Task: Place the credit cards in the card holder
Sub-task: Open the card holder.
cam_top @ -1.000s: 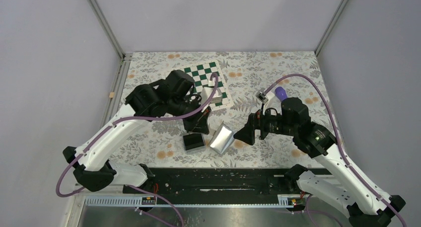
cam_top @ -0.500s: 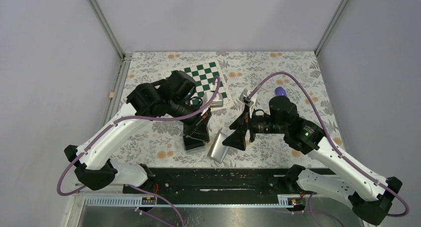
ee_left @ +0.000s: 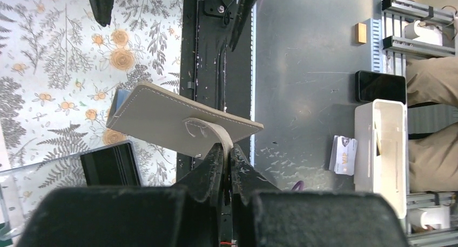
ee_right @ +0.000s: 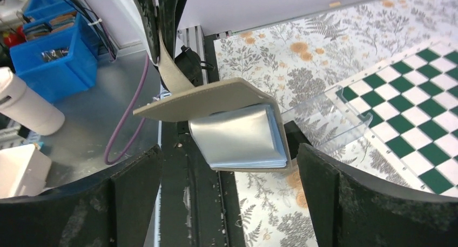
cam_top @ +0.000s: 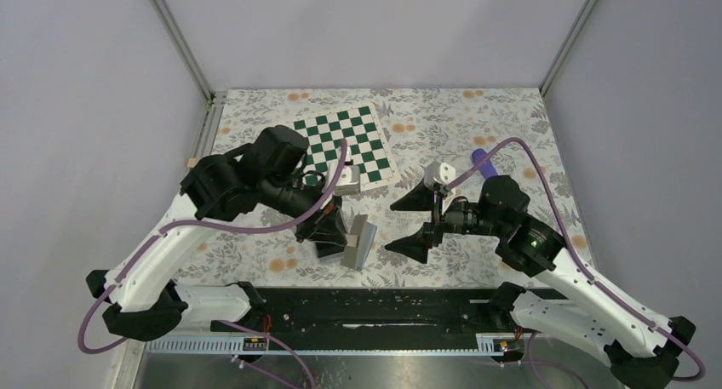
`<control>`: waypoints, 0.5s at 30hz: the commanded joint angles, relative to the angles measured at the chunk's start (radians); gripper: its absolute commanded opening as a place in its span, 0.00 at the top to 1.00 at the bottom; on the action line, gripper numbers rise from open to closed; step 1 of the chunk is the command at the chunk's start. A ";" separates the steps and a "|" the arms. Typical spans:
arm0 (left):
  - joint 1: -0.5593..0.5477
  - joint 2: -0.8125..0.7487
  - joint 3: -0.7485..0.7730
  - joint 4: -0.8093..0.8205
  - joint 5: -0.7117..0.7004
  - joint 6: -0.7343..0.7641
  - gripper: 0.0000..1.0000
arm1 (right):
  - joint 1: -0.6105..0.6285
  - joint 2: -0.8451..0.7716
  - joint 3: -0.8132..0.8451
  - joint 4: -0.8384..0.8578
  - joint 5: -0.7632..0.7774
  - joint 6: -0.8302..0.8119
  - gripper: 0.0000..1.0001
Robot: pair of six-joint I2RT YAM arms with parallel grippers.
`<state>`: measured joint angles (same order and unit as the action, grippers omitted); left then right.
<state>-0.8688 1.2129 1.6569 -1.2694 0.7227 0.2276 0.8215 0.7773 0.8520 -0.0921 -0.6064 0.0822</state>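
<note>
Top view: low in the centre, the left fingers (cam_top: 328, 229) are clenched on the taupe wallet (cam_top: 359, 241), holding it on edge. The right fingers (cam_top: 407, 246) are spread wide just right of it, touching nothing.

Left wrist view: the grip is on the wallet's strap (ee_left: 208, 129), and the wallet's long axis slants across mid-frame. At lower left, black credit cards (ee_left: 110, 165) stand in the clear card holder (ee_left: 43, 174) on the bench (ee_left: 54, 52).

Right wrist view: the wallet's light-blue inside (ee_right: 237, 136) faces the camera between the released fingers, with the holder beyond at the right. No card shows in the wallet. The free right arm looks better placed to reach in.
</note>
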 commanded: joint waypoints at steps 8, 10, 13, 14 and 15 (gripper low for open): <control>-0.003 -0.115 0.005 0.035 0.062 0.240 1.00 | 0.008 0.121 0.094 0.079 -0.213 -0.235 0.01; -0.004 -0.131 -0.003 0.035 0.072 0.260 1.00 | 0.009 0.155 0.104 0.150 -0.246 -0.226 0.01; -0.004 -0.144 -0.010 0.035 0.086 0.275 1.00 | 0.009 0.189 0.112 0.236 -0.290 -0.182 0.02; -0.004 -0.147 -0.012 0.035 0.092 0.278 1.00 | 0.010 0.201 0.113 0.272 -0.305 -0.157 0.04; -0.004 -0.150 -0.014 0.035 0.100 0.282 1.00 | 0.009 0.213 0.113 0.312 -0.321 -0.131 0.08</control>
<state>-0.8688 1.0885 1.6451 -1.2701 0.7528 0.4458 0.8238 0.9607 0.9157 0.0254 -0.8223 -0.1009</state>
